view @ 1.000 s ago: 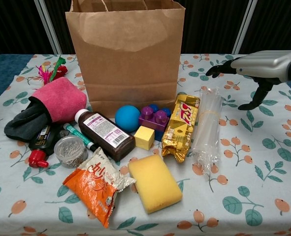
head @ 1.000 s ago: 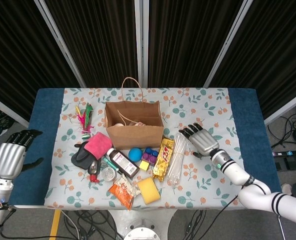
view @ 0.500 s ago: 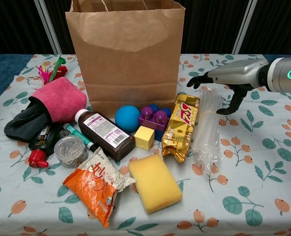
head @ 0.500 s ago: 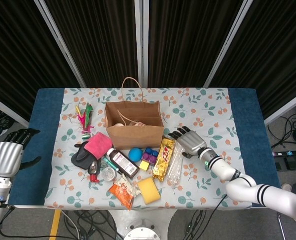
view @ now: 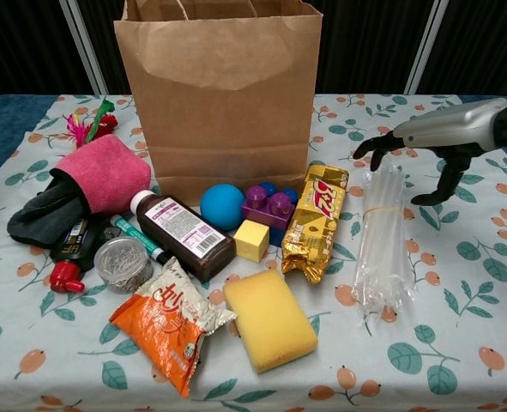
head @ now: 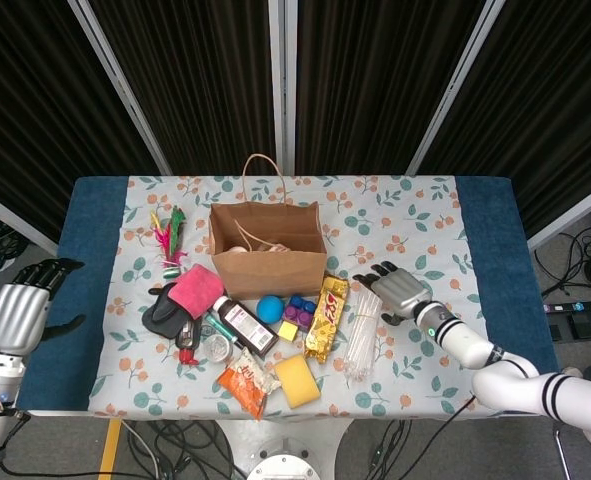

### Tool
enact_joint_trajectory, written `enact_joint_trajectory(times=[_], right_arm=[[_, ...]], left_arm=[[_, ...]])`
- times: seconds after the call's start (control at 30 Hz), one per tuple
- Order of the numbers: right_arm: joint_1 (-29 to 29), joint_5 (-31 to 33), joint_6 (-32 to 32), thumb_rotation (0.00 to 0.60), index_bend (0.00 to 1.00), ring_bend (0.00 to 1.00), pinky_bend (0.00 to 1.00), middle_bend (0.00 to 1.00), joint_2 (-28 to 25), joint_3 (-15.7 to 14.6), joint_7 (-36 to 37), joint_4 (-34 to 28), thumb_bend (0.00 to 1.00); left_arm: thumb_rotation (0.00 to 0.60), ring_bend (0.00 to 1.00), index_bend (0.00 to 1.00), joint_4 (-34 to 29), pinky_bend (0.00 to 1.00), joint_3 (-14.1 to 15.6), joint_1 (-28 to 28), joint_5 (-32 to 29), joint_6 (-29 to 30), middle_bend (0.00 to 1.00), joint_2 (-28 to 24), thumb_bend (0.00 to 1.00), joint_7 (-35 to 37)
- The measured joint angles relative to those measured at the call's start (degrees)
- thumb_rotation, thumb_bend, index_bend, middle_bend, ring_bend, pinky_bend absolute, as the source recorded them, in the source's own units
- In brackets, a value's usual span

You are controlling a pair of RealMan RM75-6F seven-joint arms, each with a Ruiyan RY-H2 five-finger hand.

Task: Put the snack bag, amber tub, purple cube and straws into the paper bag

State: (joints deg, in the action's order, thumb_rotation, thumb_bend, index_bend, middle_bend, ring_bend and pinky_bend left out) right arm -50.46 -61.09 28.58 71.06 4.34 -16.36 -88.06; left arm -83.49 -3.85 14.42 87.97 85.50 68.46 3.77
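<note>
While the paper bag [head: 268, 257] stood upright at mid-table, the right hand [view: 436, 142] dragged the far end of the straws [view: 382, 236] to the right, fingers spread and curved downward, gripping nothing. The straws lay flat just right of the snack bag [view: 316, 222]. The purple cube [view: 268, 207] sat left of the snack bag, in front of the paper bag. The left hand [head: 17, 313] hung off the table's left edge, fingers apart, empty.
</note>
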Motion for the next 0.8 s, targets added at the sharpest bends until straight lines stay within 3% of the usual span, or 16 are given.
enact_joint_trajectory(times=[0.27,0.43,0.6,0.8], right_arm=[[-1.4,6.2,0.3,0.600,0.00,0.00,0.00,0.26,-11.6,-5.5,-3.7,-11.5,0.24],[-1.5,7.1,4.9,0.600,0.00,0.00,0.00,0.25,-14.7,-6.8,-5.5,-16.2,0.16],[-0.2,1.9,11.9,0.600,0.06,0.00,0.00,0.19,-13.7,-6.3,-6.7,-17.2,0.12],[0.4,-9.3,14.2,0.600,0.16,0.01,0.01,0.22,-10.2,-6.8,-10.0,-13.9,0.10]], left_arm=[[0.600,0.26,0.30,-0.6,0.30,0.3,-0.4,0.5,-0.1,0.35,0.1,0.15,-0.1],[0.600,0.26,0.30,-0.8,0.30,0.2,-0.6,0.8,0.3,0.35,0.0,0.15,-0.1],[0.600,0.26,0.30,-0.7,0.30,-0.1,-1.0,1.0,1.0,0.35,-0.2,0.15,-0.3],[0.600,0.26,0.30,-0.3,0.30,-0.3,-1.3,0.8,1.4,0.35,-0.1,0.15,-0.7]])
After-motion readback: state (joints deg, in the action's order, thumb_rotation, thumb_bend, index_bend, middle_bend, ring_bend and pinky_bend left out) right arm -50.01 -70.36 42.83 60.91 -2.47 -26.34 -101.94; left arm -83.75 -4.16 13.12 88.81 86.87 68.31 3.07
